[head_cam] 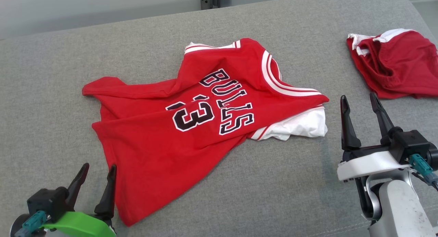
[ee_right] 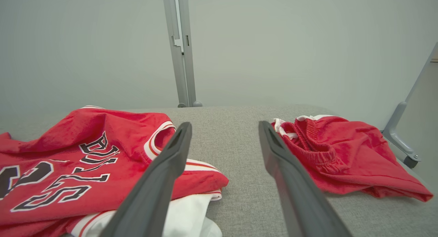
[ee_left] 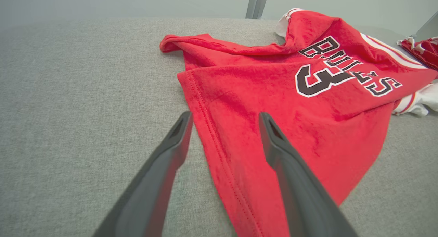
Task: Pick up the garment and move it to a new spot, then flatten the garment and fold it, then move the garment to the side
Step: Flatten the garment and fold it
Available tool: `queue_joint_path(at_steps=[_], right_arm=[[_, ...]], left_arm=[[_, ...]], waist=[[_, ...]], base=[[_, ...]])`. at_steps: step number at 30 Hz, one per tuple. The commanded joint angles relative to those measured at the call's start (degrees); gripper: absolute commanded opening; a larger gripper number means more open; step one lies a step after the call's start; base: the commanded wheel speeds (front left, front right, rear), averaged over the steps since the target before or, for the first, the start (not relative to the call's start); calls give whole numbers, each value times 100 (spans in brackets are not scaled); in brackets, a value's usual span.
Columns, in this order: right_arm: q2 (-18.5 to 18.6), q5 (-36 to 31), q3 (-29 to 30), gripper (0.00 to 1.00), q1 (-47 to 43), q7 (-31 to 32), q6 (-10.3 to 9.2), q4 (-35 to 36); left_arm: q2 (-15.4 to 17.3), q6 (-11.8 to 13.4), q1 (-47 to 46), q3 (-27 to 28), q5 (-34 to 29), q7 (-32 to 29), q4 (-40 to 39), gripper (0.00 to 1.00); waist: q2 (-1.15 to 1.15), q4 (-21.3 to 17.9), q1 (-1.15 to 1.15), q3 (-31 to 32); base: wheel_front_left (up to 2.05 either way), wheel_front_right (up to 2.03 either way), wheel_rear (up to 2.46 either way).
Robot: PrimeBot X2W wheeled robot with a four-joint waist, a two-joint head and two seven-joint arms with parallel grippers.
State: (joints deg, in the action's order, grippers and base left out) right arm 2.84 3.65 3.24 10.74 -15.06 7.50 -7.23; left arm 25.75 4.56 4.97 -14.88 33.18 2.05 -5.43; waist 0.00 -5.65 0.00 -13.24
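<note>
Both hands are released and empty: the left hand (head_cam: 99, 166) hovers astride the near hem of the crumpled red Bulls jersey (head_cam: 191, 127) lying in the middle of the table (head_cam: 273, 196), seemingly poised to pinch that edge for flattening, while the right hand (head_cam: 358, 97) hangs between the jersey and the red shorts (head_cam: 397, 65).

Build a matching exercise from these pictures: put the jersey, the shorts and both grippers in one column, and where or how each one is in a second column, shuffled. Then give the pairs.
Column 1
1. Bulls jersey
2. red shorts
3. left gripper
4. right gripper

Column 2
A. open, over the grey surface between the two garments
B. bunched up at the far right
C. open, at the near left, astride a red hem
D. rumpled in the middle, lettering up

Pairs: 1-D, 2-B, 3-C, 4-A
</note>
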Motion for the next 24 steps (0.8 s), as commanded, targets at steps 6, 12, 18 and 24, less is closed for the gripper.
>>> queue_joint_path(at_steps=[6, 12, 18, 24], right_arm=[[12, 11, -32, 100, 114, -15, -2, 25], [12, -19, -36, 100, 183, -15, -2, 57], [10, -29, 5, 100, 223, -15, -2, 90], [11, -16, 27, 100, 250, -15, -2, 102]], left_arm=[[-191, -115, -570, -111, 161, -160, 615, 100], [-311, -122, -1159, -147, 119, -132, 1591, 100], [-423, -132, -1529, -223, 22, -33, 2138, 95], [-378, -237, -1736, -329, -147, 284, 2187, 0]], waist=[[0, -163, 0, -143], [0, -293, 0, -315], [0, -335, 0, -430], [0, -316, 0, -469]], base=[[0, 0, 0], [0, 0, 0], [0, 0, 0], [0, 0, 0]])
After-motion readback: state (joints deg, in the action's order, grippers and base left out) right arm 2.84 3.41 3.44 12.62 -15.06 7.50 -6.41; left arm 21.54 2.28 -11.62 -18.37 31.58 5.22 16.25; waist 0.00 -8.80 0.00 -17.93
